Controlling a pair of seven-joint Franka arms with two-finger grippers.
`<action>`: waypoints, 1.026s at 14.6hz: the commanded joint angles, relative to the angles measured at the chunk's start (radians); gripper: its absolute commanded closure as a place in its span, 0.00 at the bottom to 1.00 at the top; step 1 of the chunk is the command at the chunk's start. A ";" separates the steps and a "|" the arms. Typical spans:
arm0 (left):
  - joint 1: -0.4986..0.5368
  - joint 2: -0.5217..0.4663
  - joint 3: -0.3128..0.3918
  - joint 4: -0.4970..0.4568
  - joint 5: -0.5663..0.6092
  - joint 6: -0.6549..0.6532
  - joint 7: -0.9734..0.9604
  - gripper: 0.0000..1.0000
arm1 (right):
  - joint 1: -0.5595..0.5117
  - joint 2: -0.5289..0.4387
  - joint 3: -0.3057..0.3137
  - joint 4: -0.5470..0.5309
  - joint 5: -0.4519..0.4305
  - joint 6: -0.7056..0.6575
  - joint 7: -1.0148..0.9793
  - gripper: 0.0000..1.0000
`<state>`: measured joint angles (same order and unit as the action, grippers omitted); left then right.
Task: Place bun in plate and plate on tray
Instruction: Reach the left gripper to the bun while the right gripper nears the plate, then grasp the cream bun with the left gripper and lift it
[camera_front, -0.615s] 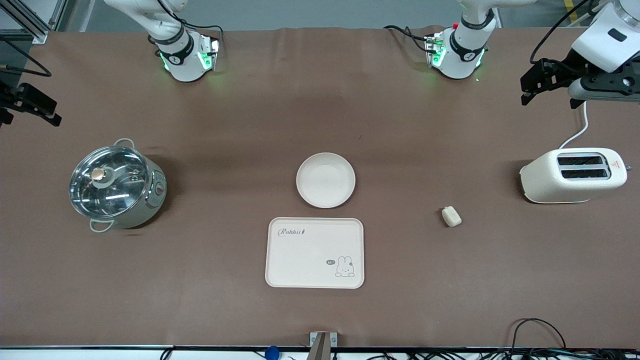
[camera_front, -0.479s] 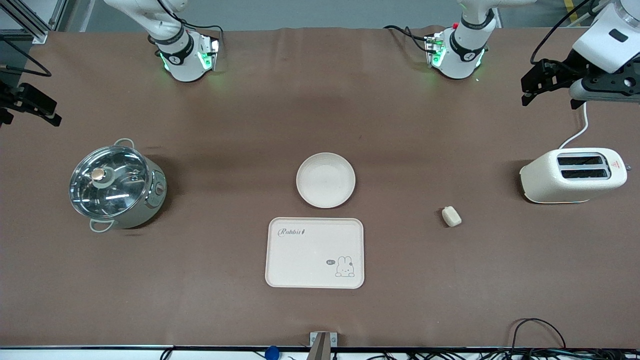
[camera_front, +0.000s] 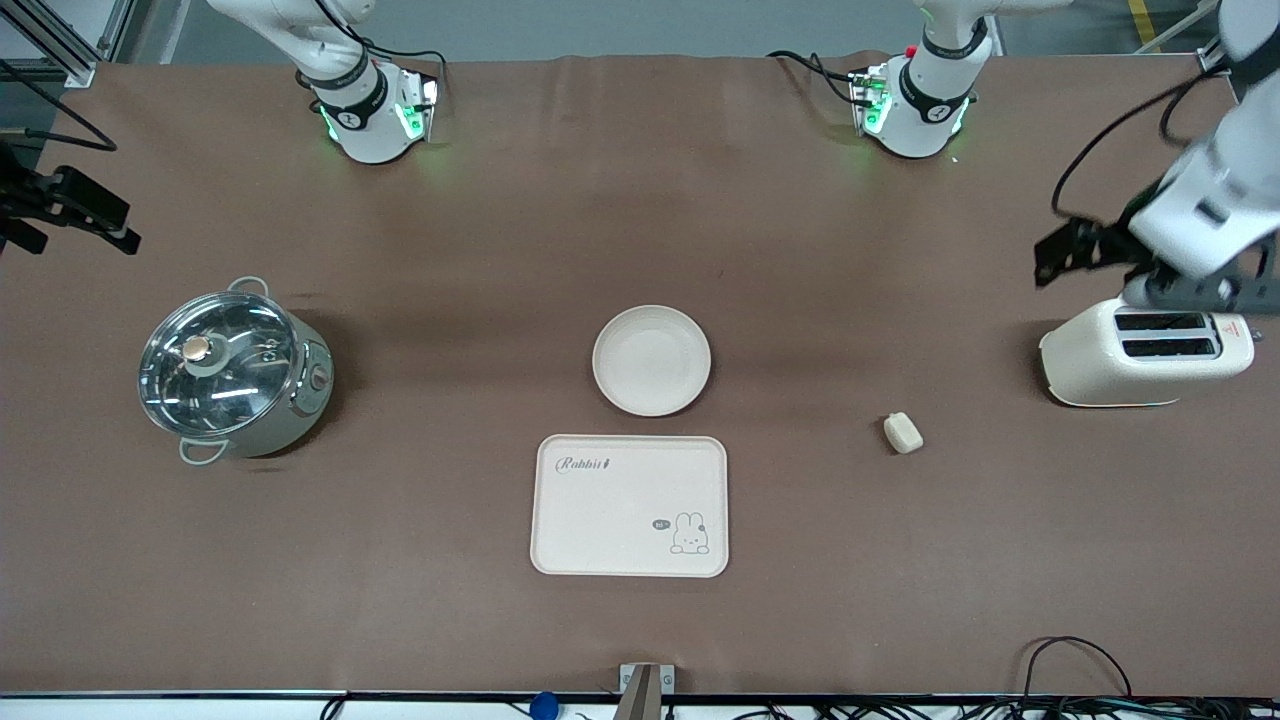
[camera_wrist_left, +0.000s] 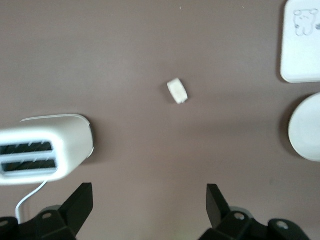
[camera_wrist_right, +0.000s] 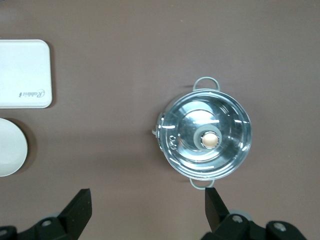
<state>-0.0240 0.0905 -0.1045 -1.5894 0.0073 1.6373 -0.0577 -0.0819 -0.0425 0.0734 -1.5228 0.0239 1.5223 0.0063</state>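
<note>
The bun (camera_front: 903, 433) lies alone on the brown table, between the plate and the toaster; it also shows in the left wrist view (camera_wrist_left: 178, 91). The round cream plate (camera_front: 651, 360) is empty in mid-table. The Rabbit tray (camera_front: 629, 505) lies empty just nearer the camera than the plate. My left gripper (camera_front: 1085, 272) hangs open and empty over the table by the toaster, apart from the bun; its jaws stand wide in the left wrist view (camera_wrist_left: 148, 205). My right gripper (camera_front: 72, 238) hangs open and empty at the right arm's end of the table, near the pot (camera_wrist_right: 148, 207).
A cream toaster (camera_front: 1145, 350) with its white cord stands at the left arm's end. A steel pot with a glass lid (camera_front: 232, 372) stands at the right arm's end. Cables run along the table's near edge.
My left arm has swung down and now hangs over the table by the toaster. My right gripper has shifted slightly. Bun, plate and tray have not moved.
</note>
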 joint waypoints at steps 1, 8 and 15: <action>-0.005 0.092 -0.001 -0.029 0.002 0.106 -0.107 0.00 | 0.042 0.026 -0.003 -0.011 0.014 0.033 0.035 0.00; -0.013 0.300 -0.007 -0.256 0.000 0.594 -0.272 0.00 | 0.275 0.142 -0.003 -0.196 0.079 0.300 0.317 0.00; -0.017 0.501 -0.012 -0.262 -0.012 0.820 -0.277 0.02 | 0.520 0.412 -0.003 -0.323 0.120 0.783 0.622 0.00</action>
<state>-0.0360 0.5673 -0.1112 -1.8586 0.0072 2.4189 -0.3180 0.3740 0.2848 0.0821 -1.8505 0.1296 2.2084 0.5427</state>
